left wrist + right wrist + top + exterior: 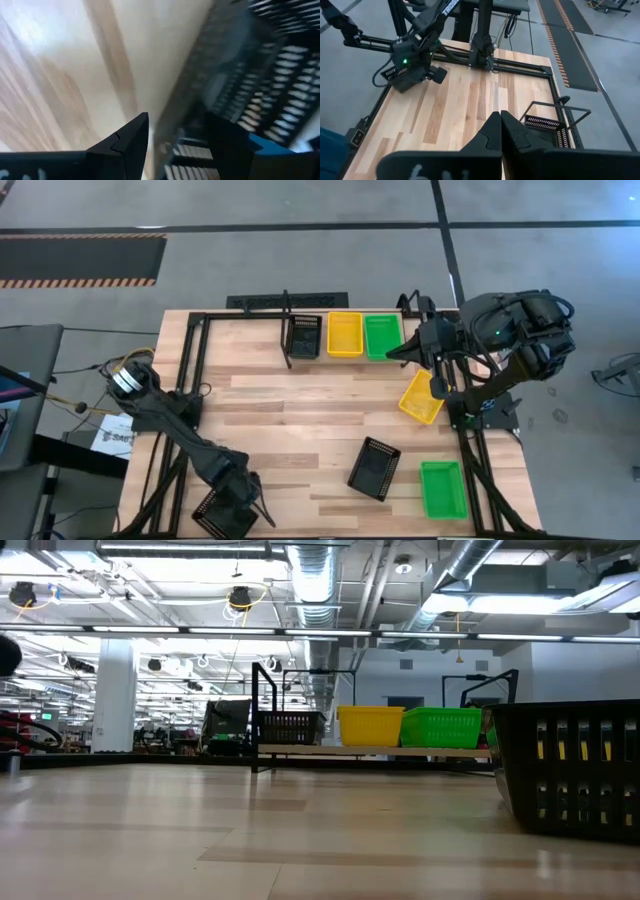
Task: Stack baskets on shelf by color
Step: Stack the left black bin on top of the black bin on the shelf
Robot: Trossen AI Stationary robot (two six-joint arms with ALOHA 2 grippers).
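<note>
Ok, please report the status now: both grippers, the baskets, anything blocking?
Left gripper open at near-left black basket. Right gripper shut, empty, by shelf. Shelf holds one black, one yellow, one green. Nothing blocking.

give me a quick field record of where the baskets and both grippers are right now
shelf: far edge of table, holds three baskets
on shelf: black basket, yellow basket, green basket, side by side
loose on table: tilted yellow basket, black basket, green basket
left gripper: near left corner, open, at a black basket
right gripper: by the shelf's green basket, shut, empty
</note>
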